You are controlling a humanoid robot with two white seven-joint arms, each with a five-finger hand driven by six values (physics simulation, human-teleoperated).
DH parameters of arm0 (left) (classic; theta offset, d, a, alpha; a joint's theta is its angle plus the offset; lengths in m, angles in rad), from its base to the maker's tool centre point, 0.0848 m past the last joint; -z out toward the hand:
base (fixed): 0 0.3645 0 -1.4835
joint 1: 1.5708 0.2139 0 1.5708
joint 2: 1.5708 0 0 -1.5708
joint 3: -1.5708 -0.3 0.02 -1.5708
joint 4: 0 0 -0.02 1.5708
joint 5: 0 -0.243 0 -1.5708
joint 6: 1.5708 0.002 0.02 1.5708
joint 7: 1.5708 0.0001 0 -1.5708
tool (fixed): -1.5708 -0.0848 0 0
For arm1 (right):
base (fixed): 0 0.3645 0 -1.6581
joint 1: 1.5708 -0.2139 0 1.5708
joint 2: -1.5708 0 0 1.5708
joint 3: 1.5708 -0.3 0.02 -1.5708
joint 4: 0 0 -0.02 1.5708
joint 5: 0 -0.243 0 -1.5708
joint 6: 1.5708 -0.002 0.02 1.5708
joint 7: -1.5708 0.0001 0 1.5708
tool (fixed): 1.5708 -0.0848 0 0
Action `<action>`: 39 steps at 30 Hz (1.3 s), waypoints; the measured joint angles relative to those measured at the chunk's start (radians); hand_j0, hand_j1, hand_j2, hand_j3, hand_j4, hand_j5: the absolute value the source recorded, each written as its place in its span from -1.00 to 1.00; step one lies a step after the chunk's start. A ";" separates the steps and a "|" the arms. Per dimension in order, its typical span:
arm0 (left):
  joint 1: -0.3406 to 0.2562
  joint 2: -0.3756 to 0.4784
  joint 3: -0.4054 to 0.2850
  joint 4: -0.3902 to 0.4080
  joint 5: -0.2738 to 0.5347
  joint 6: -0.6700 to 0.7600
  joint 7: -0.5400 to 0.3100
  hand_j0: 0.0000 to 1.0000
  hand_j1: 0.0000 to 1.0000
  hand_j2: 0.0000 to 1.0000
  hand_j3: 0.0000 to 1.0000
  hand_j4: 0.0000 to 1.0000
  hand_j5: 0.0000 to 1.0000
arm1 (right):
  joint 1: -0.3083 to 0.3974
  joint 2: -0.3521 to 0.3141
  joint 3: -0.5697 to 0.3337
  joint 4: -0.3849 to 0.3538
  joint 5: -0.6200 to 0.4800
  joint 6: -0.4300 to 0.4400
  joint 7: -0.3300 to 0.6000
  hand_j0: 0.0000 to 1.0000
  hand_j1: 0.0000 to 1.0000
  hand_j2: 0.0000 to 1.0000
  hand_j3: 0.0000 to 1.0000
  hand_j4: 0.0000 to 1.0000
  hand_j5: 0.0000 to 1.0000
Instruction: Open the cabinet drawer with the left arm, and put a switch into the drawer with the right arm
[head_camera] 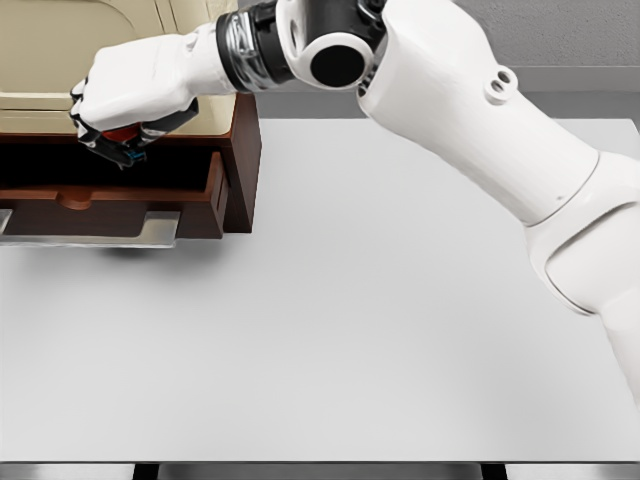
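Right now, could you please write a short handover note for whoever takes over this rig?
Right hand: reached across to the cabinet, fingers curled around a small dark object with red and blue on it, apparently the switch, held over the open drawer.
Left hand: not in view.
Done: the drawer is pulled out; the switch has been carried above it.
Left: lower and release the switch into the drawer, then withdraw the right arm across the table.
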 measured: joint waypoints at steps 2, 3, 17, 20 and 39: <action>-0.002 0.000 0.000 0.000 0.002 0.001 0.000 1.00 1.00 1.00 1.00 1.00 1.00 | -0.003 0.011 0.005 0.018 0.007 0.000 0.000 -0.46 -0.46 -0.46 -0.46 -0.46 -0.46; -0.001 0.000 0.000 0.000 0.000 0.001 0.000 1.00 1.00 1.00 1.00 1.00 1.00 | -0.003 0.017 0.006 0.028 0.011 0.000 0.000 -0.46 -0.46 -0.46 -0.46 -0.46 -0.46; -0.001 0.000 -0.001 0.000 -0.011 0.000 0.000 1.00 1.00 1.00 1.00 1.00 1.00 | -0.005 0.038 0.030 0.112 0.036 0.000 0.000 -0.46 -0.46 -0.46 -0.46 -0.46 -0.46; -0.001 0.000 -0.001 0.000 -0.012 0.000 0.000 1.00 1.00 1.00 1.00 1.00 1.00 | -0.006 0.038 0.035 0.114 0.037 0.000 0.000 -0.45 -0.45 -0.45 -0.45 -0.45 -0.45; -0.001 0.000 -0.008 -0.001 -0.026 -0.001 0.000 1.00 1.00 1.00 1.00 1.00 1.00 | -0.003 0.037 0.038 0.041 0.072 0.000 0.000 1.00 1.00 1.00 1.00 1.00 1.00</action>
